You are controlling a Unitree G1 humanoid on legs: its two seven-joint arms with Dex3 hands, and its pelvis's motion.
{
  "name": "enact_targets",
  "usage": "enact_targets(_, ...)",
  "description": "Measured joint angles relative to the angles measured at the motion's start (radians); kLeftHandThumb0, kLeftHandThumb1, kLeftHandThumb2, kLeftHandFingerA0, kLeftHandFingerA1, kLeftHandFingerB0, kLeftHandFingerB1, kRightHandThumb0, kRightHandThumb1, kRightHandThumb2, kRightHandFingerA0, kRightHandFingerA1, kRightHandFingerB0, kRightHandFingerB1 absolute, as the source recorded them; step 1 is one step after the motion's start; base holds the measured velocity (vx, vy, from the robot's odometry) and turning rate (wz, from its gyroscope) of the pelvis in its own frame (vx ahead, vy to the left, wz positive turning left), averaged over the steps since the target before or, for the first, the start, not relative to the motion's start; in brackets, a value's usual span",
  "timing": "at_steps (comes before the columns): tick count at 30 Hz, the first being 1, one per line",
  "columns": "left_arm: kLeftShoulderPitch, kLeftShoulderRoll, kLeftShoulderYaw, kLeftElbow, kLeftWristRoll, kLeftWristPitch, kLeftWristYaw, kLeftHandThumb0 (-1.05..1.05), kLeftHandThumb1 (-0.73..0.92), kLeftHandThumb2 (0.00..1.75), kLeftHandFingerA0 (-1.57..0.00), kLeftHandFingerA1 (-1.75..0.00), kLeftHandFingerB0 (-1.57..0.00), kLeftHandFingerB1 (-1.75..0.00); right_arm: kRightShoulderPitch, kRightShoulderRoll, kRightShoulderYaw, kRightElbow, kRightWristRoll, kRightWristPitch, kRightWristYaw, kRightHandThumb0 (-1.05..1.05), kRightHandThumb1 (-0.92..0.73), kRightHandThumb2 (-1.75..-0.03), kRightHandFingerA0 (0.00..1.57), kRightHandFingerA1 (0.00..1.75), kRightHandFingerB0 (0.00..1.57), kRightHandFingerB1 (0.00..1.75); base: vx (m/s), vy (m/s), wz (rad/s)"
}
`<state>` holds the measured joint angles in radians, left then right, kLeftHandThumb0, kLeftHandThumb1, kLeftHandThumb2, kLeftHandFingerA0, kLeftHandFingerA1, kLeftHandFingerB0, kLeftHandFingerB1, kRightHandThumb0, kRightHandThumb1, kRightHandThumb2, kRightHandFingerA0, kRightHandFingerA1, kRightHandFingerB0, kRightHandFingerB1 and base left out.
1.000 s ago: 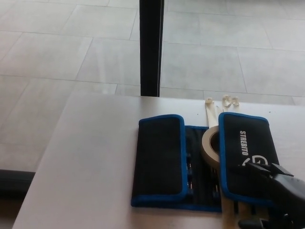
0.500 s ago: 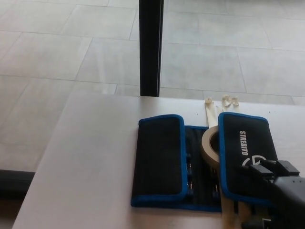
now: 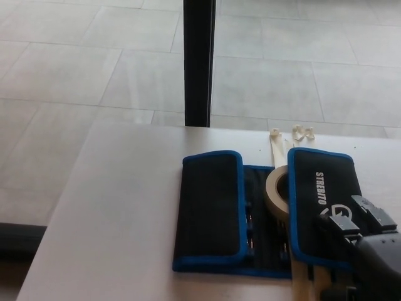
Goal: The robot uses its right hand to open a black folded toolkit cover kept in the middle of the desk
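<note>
One pale desk [image 3: 125, 213], grey tiled floor [image 3: 75, 69].

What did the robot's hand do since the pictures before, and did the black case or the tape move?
The right hand crept a little further right and up over the right flap of the toolkit cover, its fingers now higher on the flap. It has grasped nothing clearly. The cover, tape roll and desk stayed put.

Right hand [image 3: 366, 241] shifts right and slightly toward the tabletop's far edge. Its fingertips [image 3: 343, 224] now point up over the toolkit cover's [image 3: 322, 200] right flap.
</note>
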<state>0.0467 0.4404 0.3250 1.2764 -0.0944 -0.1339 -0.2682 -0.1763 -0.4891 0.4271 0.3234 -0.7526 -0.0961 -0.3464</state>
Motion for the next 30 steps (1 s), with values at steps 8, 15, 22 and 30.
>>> enact_targets(8, 0.001, -0.001, -0.002, 0.0, 0.0, 0.0, 0.0, -0.85, 0.92, 0.68, -0.31, -0.53, -0.31, -0.37, -0.034, 0.019, 0.001, 0.068, -0.034, -0.003, -0.111, -0.37, -0.72, -0.62, 0.99, 0.91, 0.36, 0.35, 0.0, 0.0, 0.0)
enact_targets(15, 0.002, -0.001, -0.001, 0.0, 0.0, 0.0, -0.001, -0.9, 0.75, 0.86, -0.33, -0.58, -0.26, -0.44, -0.072, 0.022, -0.002, 0.119, -0.063, -0.018, -0.233, -0.18, -0.56, -0.76, 1.06, 1.29, 0.36, 0.39, 0.0, 0.0, 0.0)
enact_targets(22, 0.004, -0.001, -0.003, 0.0, 0.0, -0.011, -0.006, -0.84, 0.92, 0.68, -0.36, -0.54, -0.35, -0.38, -0.08, 0.022, 0.008, 0.182, -0.103, -0.04, -0.336, -0.16, -0.52, -0.69, 0.96, 1.47, 0.52, 0.42, 0.0, 0.0, 0.0)
enact_targets(30, -0.002, -0.001, 0.0, 0.002, 0.0, -0.02, -0.007, -0.89, 0.76, 0.84, -0.33, -0.58, -0.26, -0.44, -0.099, 0.023, 0.021, 0.252, -0.146, -0.048, -0.436, -0.25, -0.55, -0.67, 0.92, 1.52, 0.83, 0.58, 0.0, 0.0, 0.0)
